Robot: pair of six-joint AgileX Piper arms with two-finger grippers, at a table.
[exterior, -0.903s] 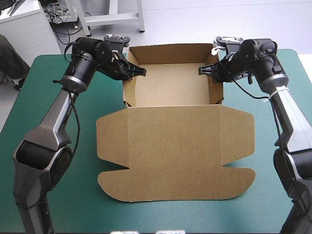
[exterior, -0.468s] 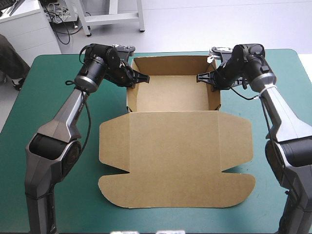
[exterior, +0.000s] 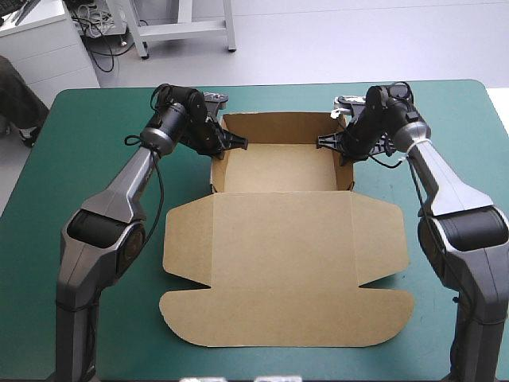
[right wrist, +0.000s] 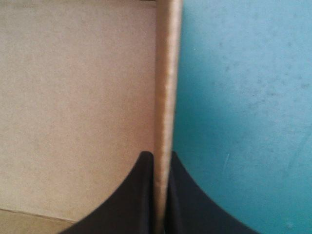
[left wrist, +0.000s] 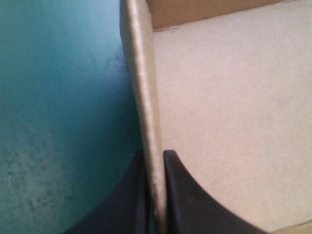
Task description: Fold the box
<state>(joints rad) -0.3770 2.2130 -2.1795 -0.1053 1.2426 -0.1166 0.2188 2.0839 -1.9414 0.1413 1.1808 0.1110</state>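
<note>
I've got the box (exterior: 278,239) mid-table on the teal-green cover (exterior: 79,175). Its tray part is toward the far edge and the lid (exterior: 282,270) lies flat toward the near edge.

The left gripper (exterior: 235,144) is pinched on the left side wall (exterior: 216,163) and the right gripper (exterior: 324,143) on the right side wall (exterior: 347,163), both about midway along. In each wrist view the wall's top edge runs straight ahead from between the black fingers. One finger is inside over the tray floor (left wrist: 229,97) and one outside over the cover, all but closed on the board.

Why hold it like this? My read is that the raised walls would splay out or flop if let go, so I'm clamping both at once to stand them upright and square while the tuck sets. Gripping at matching spots on the two walls should also stop the tray twisting or sliding on the cover.

Pose: both arms are stretched well forward, elbows low, with the wrists turned inward so the fingers point mostly down at the walls. They come steeply down onto the wall tops, and the two arms mirror each other.

The tray looks formed, all three walls up. The lid flaps are flat and untouched, so that part isn't done yet.
</note>
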